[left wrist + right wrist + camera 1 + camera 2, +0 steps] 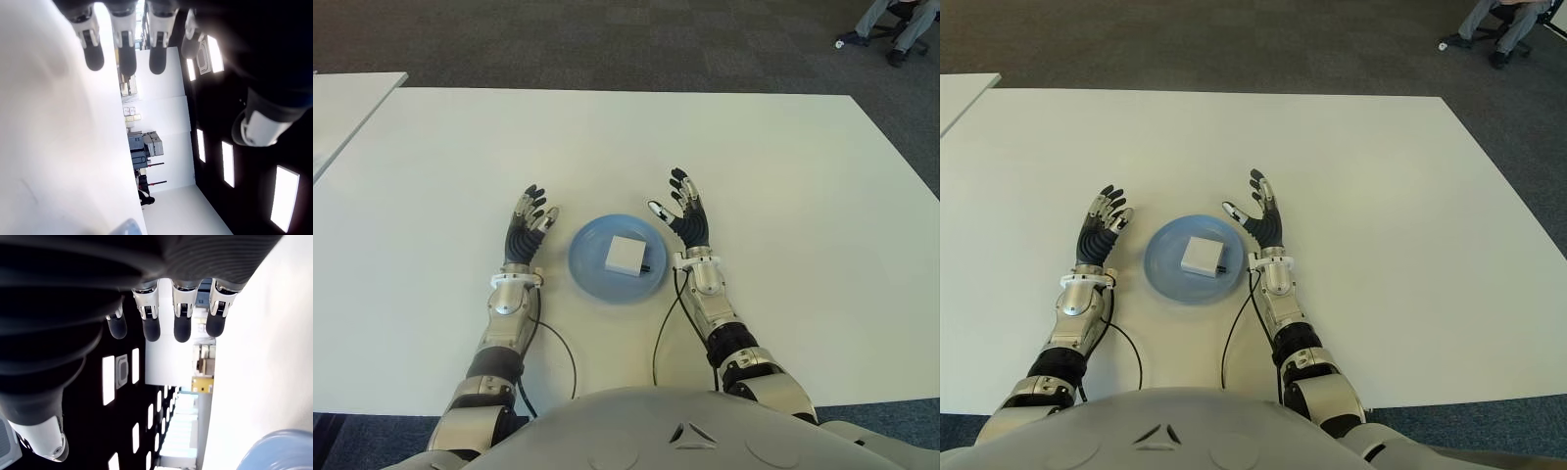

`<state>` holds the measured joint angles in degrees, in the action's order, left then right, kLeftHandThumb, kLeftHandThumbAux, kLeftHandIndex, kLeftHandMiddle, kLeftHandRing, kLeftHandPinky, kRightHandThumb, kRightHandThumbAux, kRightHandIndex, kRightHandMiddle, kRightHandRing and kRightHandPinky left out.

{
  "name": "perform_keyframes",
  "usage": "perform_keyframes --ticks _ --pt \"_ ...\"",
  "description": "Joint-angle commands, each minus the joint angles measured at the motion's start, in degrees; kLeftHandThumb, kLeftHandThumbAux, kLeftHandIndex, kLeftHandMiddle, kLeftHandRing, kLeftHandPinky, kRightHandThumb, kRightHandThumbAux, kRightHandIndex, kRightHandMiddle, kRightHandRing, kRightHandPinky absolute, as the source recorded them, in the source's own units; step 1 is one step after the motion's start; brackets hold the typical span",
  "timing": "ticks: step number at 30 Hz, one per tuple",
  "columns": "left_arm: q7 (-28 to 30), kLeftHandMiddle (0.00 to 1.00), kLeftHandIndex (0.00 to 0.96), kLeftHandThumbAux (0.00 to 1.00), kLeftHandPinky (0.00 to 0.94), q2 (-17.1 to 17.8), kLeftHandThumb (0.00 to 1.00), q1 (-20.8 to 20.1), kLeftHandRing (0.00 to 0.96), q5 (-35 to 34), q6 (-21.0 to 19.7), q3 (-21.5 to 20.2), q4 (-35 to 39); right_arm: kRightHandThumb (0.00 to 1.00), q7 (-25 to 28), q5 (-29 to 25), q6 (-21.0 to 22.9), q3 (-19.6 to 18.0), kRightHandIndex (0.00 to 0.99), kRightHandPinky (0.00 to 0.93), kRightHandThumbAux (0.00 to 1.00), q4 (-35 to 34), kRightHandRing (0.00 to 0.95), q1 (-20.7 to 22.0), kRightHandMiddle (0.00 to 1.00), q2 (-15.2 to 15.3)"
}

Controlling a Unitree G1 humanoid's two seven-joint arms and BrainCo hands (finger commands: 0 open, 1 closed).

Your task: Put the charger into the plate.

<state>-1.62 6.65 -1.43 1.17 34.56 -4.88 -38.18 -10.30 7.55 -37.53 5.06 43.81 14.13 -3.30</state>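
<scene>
Since we judge the task done:
charger (pixel 627 255): lies inside plate (pixel 590 271)
left hand (pixel 527 228): fingers spread, empty, at plate's 9 o'clock
right hand (pixel 685 215): fingers spread, empty, 3 o'clock

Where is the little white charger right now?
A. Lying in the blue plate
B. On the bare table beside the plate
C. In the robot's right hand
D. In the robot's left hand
A: the charger lies in the blue plate, between the open, empty left hand and right hand.
</scene>
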Motion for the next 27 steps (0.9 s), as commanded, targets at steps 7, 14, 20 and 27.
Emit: perform_keyframes --ticks 7,14,20,27 --pt "0.67 0.152 0.068 0.518 0.154 -0.56 0.0 5.41 0.152 0.62 -3.26 0.96 -1.03 0.0 1.76 -2.12 9.74 -2.75 0.096 0.055 0.652 1.62 0.088 2.75 0.115 0.75" --pt "0.81 0.15 0.063 0.511 0.152 -0.64 0.0 5.72 0.148 0.1 -3.07 0.92 -0.12 0.0 -1.32 -3.02 25.9 -4.94 0.024 0.008 0.638 -2.67 0.024 2.87 0.031 -1.32" --pt "0.88 0.15 0.064 0.509 0.148 -0.58 0.0 5.91 0.144 -0.24 -3.76 0.8 0.82 0.0 -4.12 -2.96 34.34 -6.03 0.002 0.0 0.626 -6.86 0.002 2.47 0.003 -3.06" --pt "0.8 0.149 0.066 0.506 0.145 -0.51 0.0 6.34 0.141 -0.35 -5.02 0.71 2.29 0.0 -4.57 -3.5 38.92 -5.9 0.0 0.0 0.627 -10.27 0.0 1.88 0.0 -3.67"
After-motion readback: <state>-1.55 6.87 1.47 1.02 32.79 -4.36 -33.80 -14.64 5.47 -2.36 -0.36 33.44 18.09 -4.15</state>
